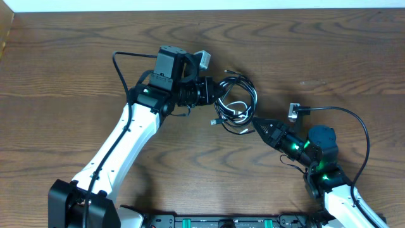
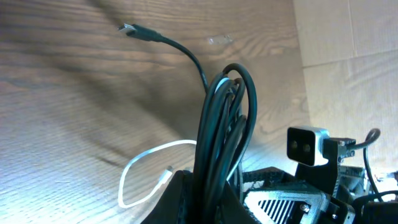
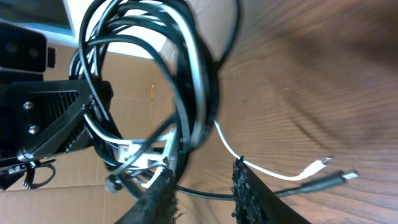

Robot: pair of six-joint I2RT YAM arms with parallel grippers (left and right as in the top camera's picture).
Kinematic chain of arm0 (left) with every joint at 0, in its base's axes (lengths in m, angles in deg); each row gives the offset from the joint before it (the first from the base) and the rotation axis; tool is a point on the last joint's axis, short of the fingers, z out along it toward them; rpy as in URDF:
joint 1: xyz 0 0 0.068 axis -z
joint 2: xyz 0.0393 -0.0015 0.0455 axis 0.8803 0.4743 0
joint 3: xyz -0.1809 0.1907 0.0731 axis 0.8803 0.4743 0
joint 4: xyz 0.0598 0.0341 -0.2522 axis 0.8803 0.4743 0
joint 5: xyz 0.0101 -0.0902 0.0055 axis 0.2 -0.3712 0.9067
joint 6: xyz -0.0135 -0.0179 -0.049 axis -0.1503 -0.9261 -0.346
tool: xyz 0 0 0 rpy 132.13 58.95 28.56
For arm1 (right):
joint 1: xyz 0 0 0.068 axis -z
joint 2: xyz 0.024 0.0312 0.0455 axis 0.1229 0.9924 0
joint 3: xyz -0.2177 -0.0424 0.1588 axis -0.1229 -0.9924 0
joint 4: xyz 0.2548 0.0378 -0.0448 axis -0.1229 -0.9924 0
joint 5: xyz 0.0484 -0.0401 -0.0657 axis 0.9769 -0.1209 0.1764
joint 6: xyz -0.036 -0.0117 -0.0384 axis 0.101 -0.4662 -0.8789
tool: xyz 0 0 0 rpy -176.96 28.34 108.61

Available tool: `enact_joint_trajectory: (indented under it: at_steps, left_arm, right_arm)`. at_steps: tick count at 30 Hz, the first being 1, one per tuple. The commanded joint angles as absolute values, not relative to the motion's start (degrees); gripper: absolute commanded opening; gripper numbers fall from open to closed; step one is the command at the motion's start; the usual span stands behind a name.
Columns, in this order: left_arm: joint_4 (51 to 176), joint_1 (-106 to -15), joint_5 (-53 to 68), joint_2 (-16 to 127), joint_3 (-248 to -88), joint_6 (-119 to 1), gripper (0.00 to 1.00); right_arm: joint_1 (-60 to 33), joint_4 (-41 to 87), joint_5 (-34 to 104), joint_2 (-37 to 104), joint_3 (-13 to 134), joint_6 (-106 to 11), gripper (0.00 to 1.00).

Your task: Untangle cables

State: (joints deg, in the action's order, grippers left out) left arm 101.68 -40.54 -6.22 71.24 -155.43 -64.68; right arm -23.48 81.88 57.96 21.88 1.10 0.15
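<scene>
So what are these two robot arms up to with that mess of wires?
They are working on a tangle of cables on a wooden table. The left gripper is clamped on the bundle, which is mostly black cords with one white cable looped through. The right gripper sits at the bundle's opposite edge, fingers apart, gripping nothing. The cords are all looped together, so nothing is untangled yet.

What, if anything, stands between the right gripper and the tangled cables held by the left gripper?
Nothing visible. The right gripper has its open fingertips right at the nearest edge of the cables, with one black strand crossing the gap between them. The left gripper clamps them from the opposite side.
</scene>
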Motion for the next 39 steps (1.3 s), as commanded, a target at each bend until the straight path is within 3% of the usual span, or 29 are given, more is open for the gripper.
enact_joint_trajectory:
  at_steps: [1, 9, 17, 21, 27, 39]
  left_arm:
    - [101.3, -39.1, -8.6, 70.0, -157.2, -63.0, 0.08]
    - [99.5, -36.3, -10.5, 70.0, -157.2, -60.3, 0.08]
    - [92.2, -35.8, -34.3, 70.0, -157.2, -60.7, 0.07]
    - [91.2, -35.9, -45.5, 70.0, -157.2, -60.7, 0.08]
    - [88.1, -38.1, -47.3, 70.0, -157.2, -61.8, 0.08]
    - [79.8, -52.3, -45.7, 70.0, -157.2, -65.9, 0.08]
  right_arm:
    - [-24.9, 82.5, 57.1, 21.9, 1.2, 1.3, 0.27]
    - [-25.4, 79.8, 52.0, 23.1, 1.2, 4.0, 0.19]
    - [-25.9, 80.3, 44.4, 28.4, 1.2, 5.0, 0.06]
    - [-25.9, 80.2, 36.9, 29.5, 1.2, 5.0, 0.05]
    - [-25.7, 77.8, 30.4, 29.6, 1.2, -1.2, 0.06]
    - [-21.3, 69.9, 25.4, 29.6, 1.2, -6.0, 0.09]
